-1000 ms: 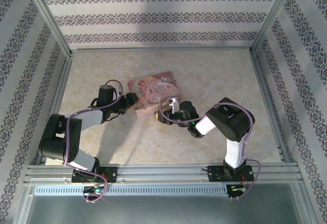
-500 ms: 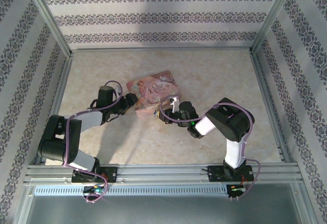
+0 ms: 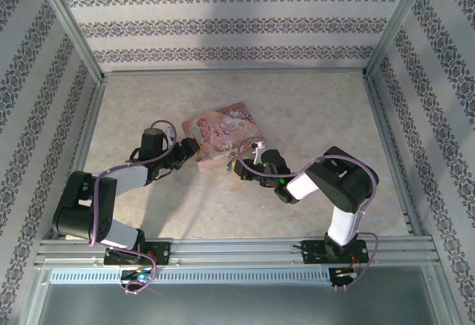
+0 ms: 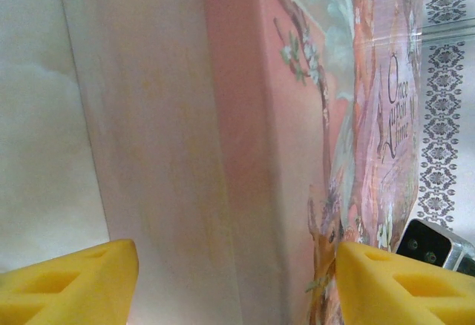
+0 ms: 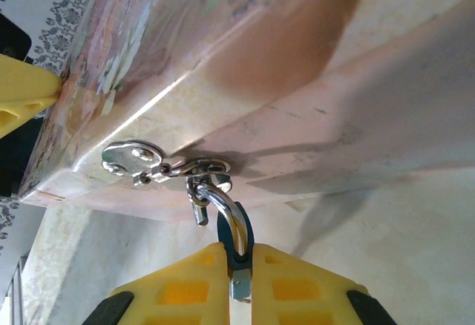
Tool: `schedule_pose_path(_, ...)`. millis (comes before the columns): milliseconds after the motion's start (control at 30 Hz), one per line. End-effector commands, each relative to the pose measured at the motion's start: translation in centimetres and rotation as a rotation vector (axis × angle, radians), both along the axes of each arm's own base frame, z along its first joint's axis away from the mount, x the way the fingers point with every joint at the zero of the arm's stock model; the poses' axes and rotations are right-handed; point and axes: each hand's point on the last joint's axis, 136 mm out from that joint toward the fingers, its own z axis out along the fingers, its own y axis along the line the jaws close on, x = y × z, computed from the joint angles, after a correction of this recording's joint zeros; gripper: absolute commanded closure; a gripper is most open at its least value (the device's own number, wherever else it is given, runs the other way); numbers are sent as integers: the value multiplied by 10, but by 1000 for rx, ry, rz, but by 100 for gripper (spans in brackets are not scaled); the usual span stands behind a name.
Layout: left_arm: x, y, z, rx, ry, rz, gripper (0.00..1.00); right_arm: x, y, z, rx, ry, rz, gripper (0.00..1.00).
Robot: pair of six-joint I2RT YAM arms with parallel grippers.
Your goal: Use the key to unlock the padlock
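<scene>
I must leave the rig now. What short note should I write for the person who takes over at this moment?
Left claw: spans the pink box, pads on both sides, apparently holding it.
Right claw: shut on the padlock, at its body.
Padlock: shackle hooked through the hasp ring on the box edge.
Done: box steadied, padlock gripped.
To do: key's place unclear; fetch it, insert, turn, free the shackle.
</scene>
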Motion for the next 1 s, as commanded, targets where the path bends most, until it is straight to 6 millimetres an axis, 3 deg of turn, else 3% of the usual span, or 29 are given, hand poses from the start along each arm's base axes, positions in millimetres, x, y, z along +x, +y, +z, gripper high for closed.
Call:
schedule_pose_path(0, -9, 0, -6, 14, 23, 9, 31, 1, -9, -4, -36, 73, -77, 89)
schedule_pose_path(300, -12, -2, 0, 56, 17, -5, 30, -1, -28, -14, -194, 195, -191, 89)
schedule_pose_path(967, -15, -3, -7, 81, 21, -12, 31, -4, -44, -14, -519, 314, -405, 99)
